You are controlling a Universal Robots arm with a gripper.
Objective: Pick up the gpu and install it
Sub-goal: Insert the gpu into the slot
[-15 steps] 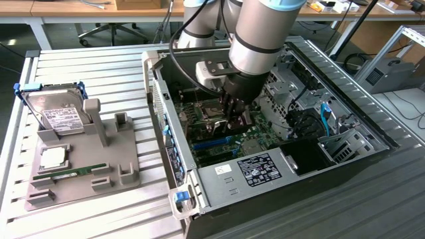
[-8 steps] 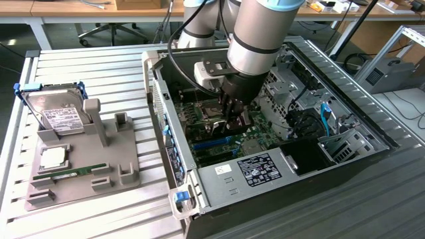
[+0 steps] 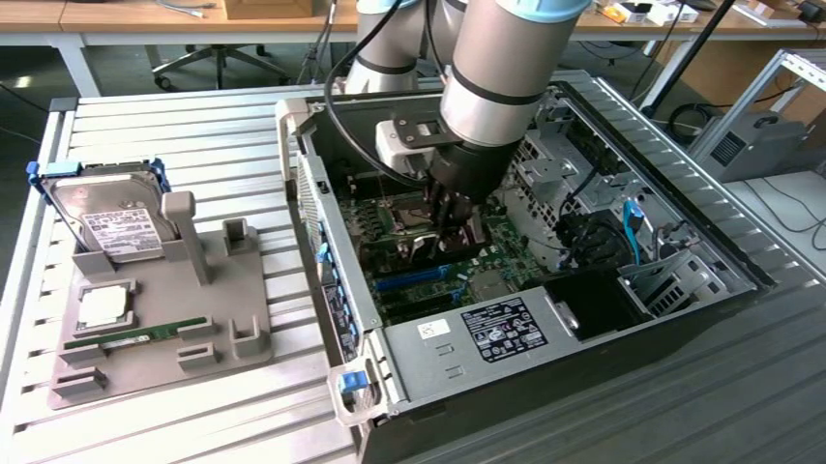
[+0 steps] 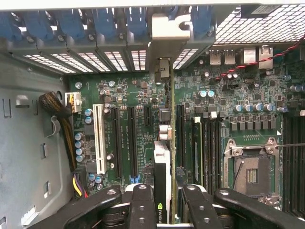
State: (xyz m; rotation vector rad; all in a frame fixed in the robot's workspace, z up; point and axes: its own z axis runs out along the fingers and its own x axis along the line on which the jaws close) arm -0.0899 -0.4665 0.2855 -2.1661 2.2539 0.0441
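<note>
Wrist view: tool tight around gpu

On the gpu, the bracket is bare dull-grey metal; the end effector is matt black; the tabletop is ribbed grey metal.

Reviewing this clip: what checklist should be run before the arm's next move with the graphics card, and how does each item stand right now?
1. Grip: ok. The graphics card sits edge-on between the fingers of the gripper.
2. Direction: ok. The card runs parallel to the long slots on the motherboard.
3. Bracket end: ok. It faces the blue clips on the rear wall.
4. Wire bundle: ok, apart from the card.
5. Fully seated in a slot: cannot tell.
</note>
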